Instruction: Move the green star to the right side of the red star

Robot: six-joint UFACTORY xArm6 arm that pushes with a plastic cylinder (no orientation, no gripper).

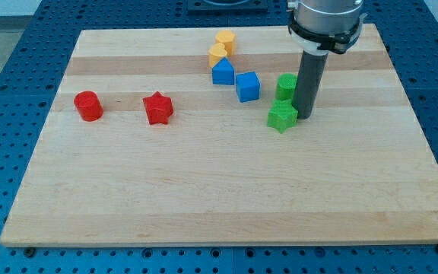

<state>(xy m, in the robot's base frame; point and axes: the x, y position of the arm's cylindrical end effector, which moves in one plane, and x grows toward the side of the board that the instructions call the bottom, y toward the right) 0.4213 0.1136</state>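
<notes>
Rod planted, my tip (304, 116) sits just beside the green star (282, 116), on the star's right, and there's no pincer to open or clench here, only a bare rod. Red star (158, 108) waits well off to the view's left. Best play, I'd say: shove leftward through the star's centre, pass below the blue blocks (247, 86), stop just short of red
</notes>
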